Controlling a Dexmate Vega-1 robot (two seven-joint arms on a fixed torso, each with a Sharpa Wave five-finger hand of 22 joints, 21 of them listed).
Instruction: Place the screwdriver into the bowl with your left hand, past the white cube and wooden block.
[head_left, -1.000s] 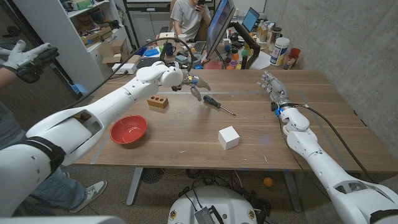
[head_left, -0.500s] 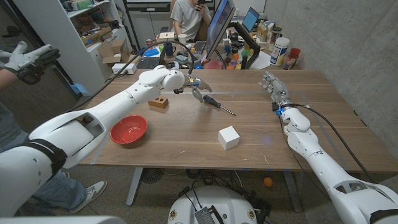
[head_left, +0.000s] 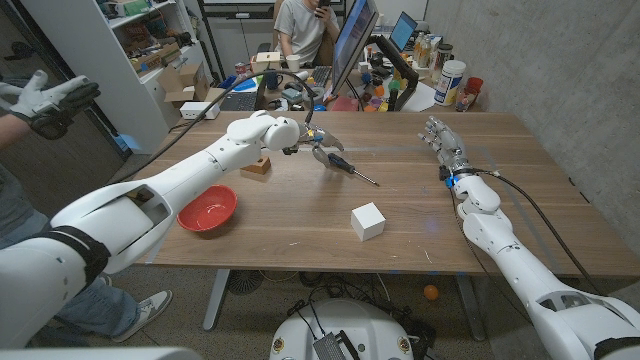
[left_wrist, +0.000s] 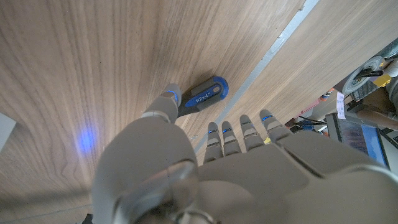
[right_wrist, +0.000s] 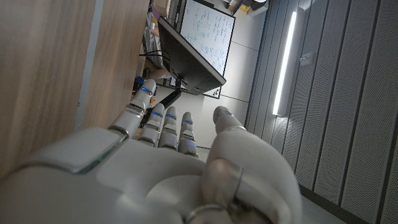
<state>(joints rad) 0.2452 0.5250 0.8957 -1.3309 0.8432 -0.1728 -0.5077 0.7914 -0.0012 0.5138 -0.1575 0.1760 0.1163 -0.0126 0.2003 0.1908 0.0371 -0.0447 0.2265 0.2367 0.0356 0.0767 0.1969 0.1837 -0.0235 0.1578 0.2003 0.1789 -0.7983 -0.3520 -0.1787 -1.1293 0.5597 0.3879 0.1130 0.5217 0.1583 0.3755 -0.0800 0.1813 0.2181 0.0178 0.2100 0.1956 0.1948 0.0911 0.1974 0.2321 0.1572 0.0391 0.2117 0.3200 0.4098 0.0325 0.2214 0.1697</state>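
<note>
head view:
- left hand (head_left: 322, 150): fingers apart, hanging over the handle end of the screwdriver (head_left: 349, 167); holds nothing as far as I can tell
- screwdriver: lies on the table (head_left: 300, 225), dark handle toward the left hand, shaft tip pointing away toward the robot's right and a bit nearer the front edge
- long axis: diagonal, handle far-left to tip near-right
- nearer arm: left, by far; right hand (head_left: 441, 140) is well apart on the far right side, fingers loosely apart, nothing in it
- bowl (head_left: 207, 208): red, on the left side, near the front; wooden block (head_left: 256, 164) sits between it and the hand
- white cube (head_left: 367, 221): near the front edge, on the near side of the screwdriver tip

left wrist view:
- left hand (left_wrist: 205, 168): thumb tip at the blue-black handle (left_wrist: 202, 96), other fingers spread just beside it; touching or not, cannot tell
- grasp call: handle is right under the fingertips, so closing on it looks like the next step

right wrist view:
- right hand (right_wrist: 168, 155): fingers straight and side by side, empty, off the table edge
</note>
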